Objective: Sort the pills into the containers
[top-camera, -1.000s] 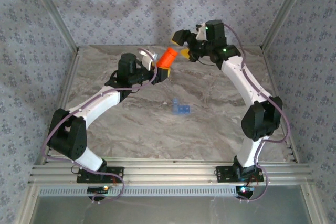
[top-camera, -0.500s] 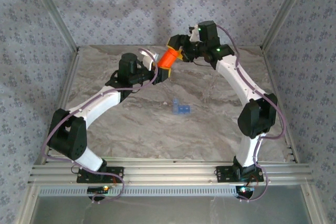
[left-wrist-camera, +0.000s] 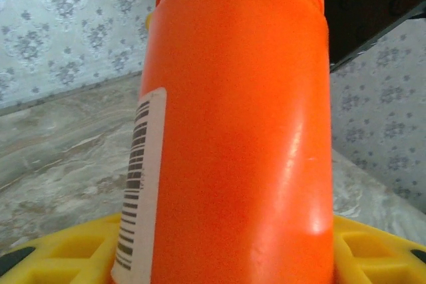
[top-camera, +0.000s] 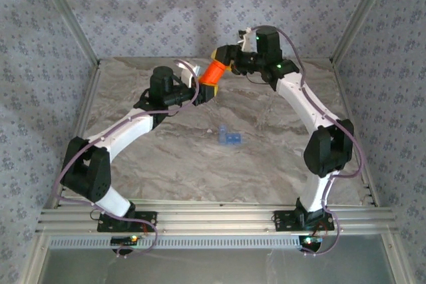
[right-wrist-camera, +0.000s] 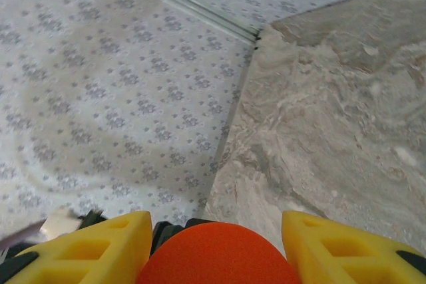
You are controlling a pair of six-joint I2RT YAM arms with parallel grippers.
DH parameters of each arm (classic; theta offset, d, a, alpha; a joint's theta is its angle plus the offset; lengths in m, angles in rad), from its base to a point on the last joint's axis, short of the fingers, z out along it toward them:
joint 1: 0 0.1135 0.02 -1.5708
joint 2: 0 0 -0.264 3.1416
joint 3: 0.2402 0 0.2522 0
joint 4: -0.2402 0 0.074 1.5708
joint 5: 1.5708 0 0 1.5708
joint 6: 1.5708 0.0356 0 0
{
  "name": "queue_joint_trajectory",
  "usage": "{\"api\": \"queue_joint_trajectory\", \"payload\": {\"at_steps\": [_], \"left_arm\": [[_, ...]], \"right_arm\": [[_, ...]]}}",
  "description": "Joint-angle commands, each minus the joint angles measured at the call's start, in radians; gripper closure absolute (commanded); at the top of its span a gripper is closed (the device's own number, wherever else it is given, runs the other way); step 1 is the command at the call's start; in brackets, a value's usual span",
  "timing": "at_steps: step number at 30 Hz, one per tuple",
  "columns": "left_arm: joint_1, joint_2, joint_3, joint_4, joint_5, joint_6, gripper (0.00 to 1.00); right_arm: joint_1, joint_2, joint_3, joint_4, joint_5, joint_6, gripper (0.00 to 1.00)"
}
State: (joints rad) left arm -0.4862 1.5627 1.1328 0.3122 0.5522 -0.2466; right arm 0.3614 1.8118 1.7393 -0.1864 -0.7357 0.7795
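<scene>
1. The left hand point(top-camera: 205, 90) is pinching the lower end of an orange bottle point(top-camera: 214, 72), holding it tilted in the air above the far side of the marbled counter point(top-camera: 166, 157).
2. The right hand point(top-camera: 224, 60) is gripping the bottle's upper end, with its yellow fingers point(right-wrist-camera: 100, 247) pressing against either side of the rounded top.
3. A white barcode label point(left-wrist-camera: 136, 184) is running lengthwise down the bottle's side, as the left wrist view shows.
4. The blue pill box point(top-camera: 229, 138) is lying flat near the counter's middle, well apart from both hands and between the two arms.
5. The box's contents are showing too small to make out.
</scene>
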Motion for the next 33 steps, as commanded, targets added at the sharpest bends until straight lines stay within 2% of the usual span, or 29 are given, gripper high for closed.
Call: {"api": "queue_joint_trajectory", "payload": {"at_steps": [1,4,6,9,11,15,19,23,33], "left_arm": [[0.021,-0.005,0.051,0.123,0.046,-0.104,1.00],[0.018,-0.007,0.058,0.113,0.056,-0.103,1.00],[0.019,-0.007,0.059,0.101,0.052,-0.089,1.00],[0.019,-0.006,0.061,0.072,0.041,-0.060,1.00],[0.018,-0.007,0.061,0.052,0.029,-0.035,1.00],[0.014,-0.009,0.066,-0.012,-0.007,0.045,1.00],[0.000,-0.012,0.074,-0.089,-0.043,0.141,1.00],[-0.004,-0.012,0.069,-0.100,-0.063,0.163,1.00],[-0.014,-0.007,0.068,-0.099,-0.074,0.170,1.00]], "right_arm": [[-0.024,-0.035,-0.012,0.087,-0.095,-0.135,0.48],[-0.026,-0.029,0.006,0.104,-0.108,-0.102,0.46],[-0.025,-0.028,0.023,0.095,-0.099,-0.088,0.40],[-0.032,-0.033,0.041,0.084,-0.073,-0.046,0.17],[-0.041,-0.042,0.044,0.084,-0.053,-0.007,0.11],[-0.057,-0.056,0.064,0.015,0.030,0.101,0.08],[-0.058,-0.026,0.135,-0.206,0.114,0.149,0.08],[-0.046,0.004,0.173,-0.343,0.148,0.166,0.08],[0.018,0.030,0.165,-0.308,0.134,0.192,0.10]]}}
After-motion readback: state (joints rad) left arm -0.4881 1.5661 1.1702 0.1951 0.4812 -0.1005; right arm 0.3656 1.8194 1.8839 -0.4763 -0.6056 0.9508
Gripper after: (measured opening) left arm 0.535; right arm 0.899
